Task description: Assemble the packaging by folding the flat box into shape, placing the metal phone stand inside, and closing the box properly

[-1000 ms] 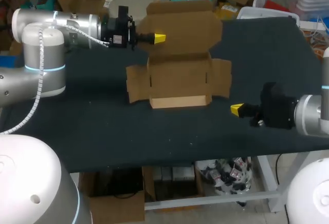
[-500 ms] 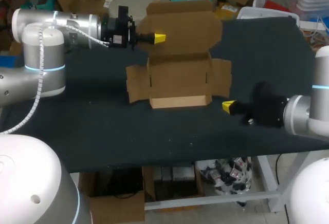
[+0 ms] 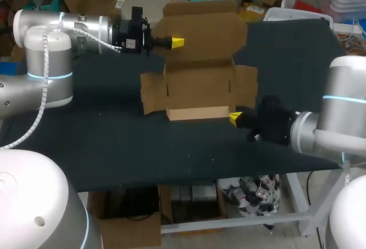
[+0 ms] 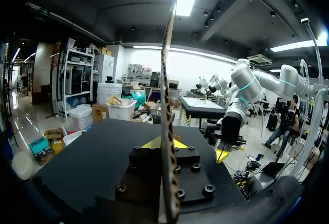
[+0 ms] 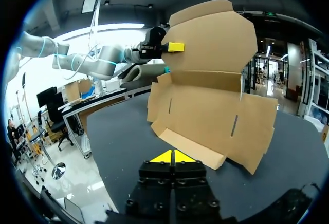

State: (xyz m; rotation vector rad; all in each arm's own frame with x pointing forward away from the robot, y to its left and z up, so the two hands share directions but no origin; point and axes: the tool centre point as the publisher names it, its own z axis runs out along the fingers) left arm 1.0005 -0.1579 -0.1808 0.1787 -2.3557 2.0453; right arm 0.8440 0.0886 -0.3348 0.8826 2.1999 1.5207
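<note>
Your left tool (image 3: 178,42) is clamped on the lid flap (image 3: 200,29) of the cardboard box (image 3: 200,92). One yellow tip shows on the flap's near face, and from the left wrist the flap's thin edge runs straight up between the two fingers (image 4: 181,145). That flap stands upright at the box's far side. The box sits partly folded on the table (image 3: 114,146), about midway between the left and right edges and closer to the far edge. Its side flaps are spread out to either side, and its low front wall faces the near edge. Your right tool (image 3: 235,117) has its tips pressed together on nothing. It hangs low over the table, just beside the box's front right corner.
</note>
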